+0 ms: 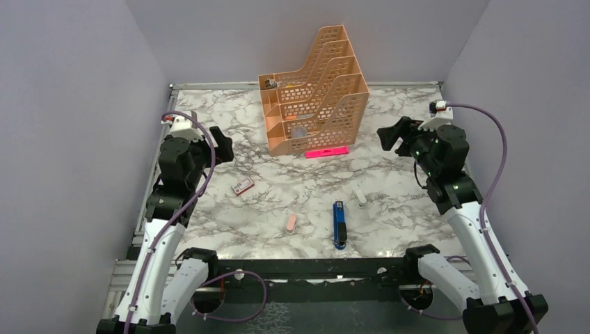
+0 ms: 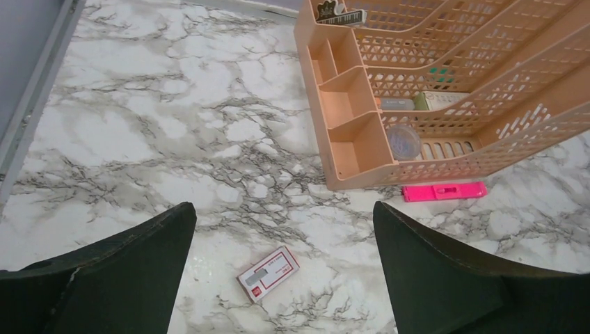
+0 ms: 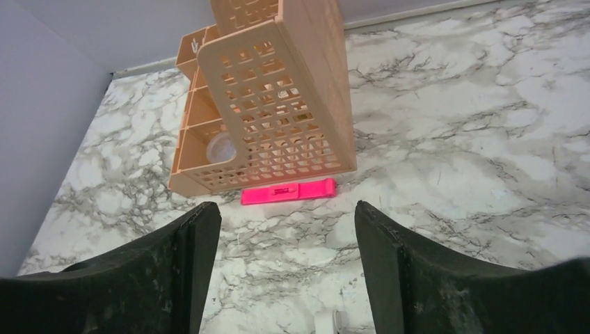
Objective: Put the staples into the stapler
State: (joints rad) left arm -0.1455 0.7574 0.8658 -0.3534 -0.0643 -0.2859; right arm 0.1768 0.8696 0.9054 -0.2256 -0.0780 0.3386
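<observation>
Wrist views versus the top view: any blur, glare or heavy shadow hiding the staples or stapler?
Top external: even soft light, no glare, stapler and staples small but clear. Left wrist: table and staples sharp, no glare. Right wrist: sharp too; stapler out of frame.

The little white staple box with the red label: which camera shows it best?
The left wrist view: the staple box lies large and unobstructed, label up. The top view shows the staple box only as a small speck; the right wrist view misses it.
</observation>
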